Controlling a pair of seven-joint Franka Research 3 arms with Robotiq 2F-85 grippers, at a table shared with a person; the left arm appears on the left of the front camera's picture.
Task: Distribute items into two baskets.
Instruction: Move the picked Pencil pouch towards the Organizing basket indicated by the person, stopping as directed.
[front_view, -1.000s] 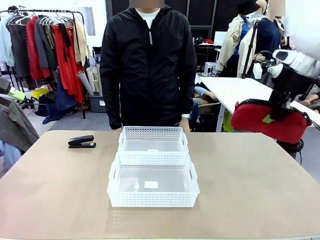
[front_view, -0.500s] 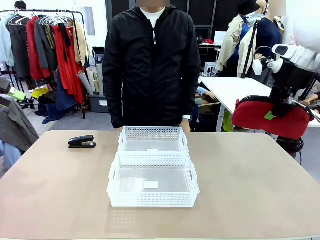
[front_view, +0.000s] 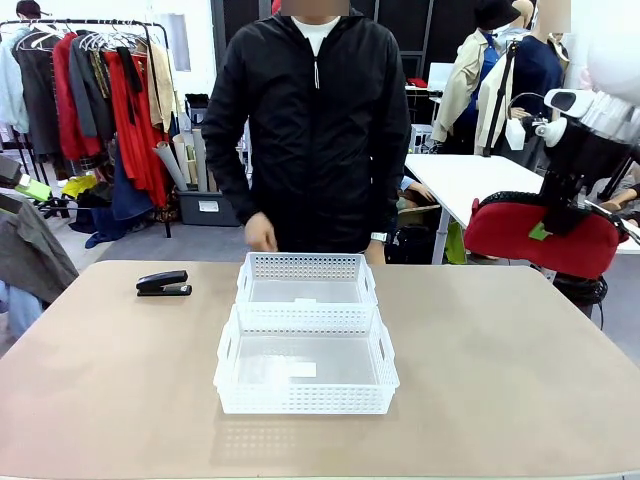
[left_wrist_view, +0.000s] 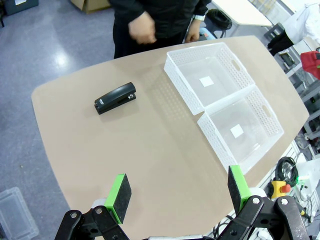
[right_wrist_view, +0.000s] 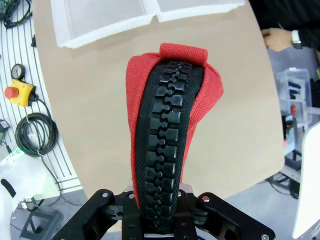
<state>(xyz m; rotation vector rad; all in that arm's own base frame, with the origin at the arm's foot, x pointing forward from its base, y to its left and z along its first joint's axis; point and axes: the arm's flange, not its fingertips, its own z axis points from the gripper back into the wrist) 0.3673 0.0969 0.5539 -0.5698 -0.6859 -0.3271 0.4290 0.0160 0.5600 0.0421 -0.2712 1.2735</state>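
Note:
My right gripper (front_view: 556, 222) is shut on the red pouch (front_view: 535, 236) and holds it in the air past the table's right edge. From the right wrist, the red pouch (right_wrist_view: 170, 135) rises between my jaws with its black zipper facing the camera. Two white baskets stand end to end mid-table: the near basket (front_view: 305, 401) and the far basket (front_view: 305, 266). The black stapler (front_view: 164, 283) lies at the far left of the table. My left gripper (left_wrist_view: 180, 192) is open, high above the table, looking down on the stapler (left_wrist_view: 115, 97) and both baskets (left_wrist_view: 227, 107).
A person in a black jacket stands at the far side, one hand (front_view: 261, 232) raised near the far basket. A clothes rack (front_view: 100, 100) stands back left and a white table (front_view: 465, 180) back right. Cables and a red stop button (right_wrist_view: 17, 92) lie beside the table.
The right arm lifted the pouch slightly, then held still. The person raised a hand from their side to waist height.

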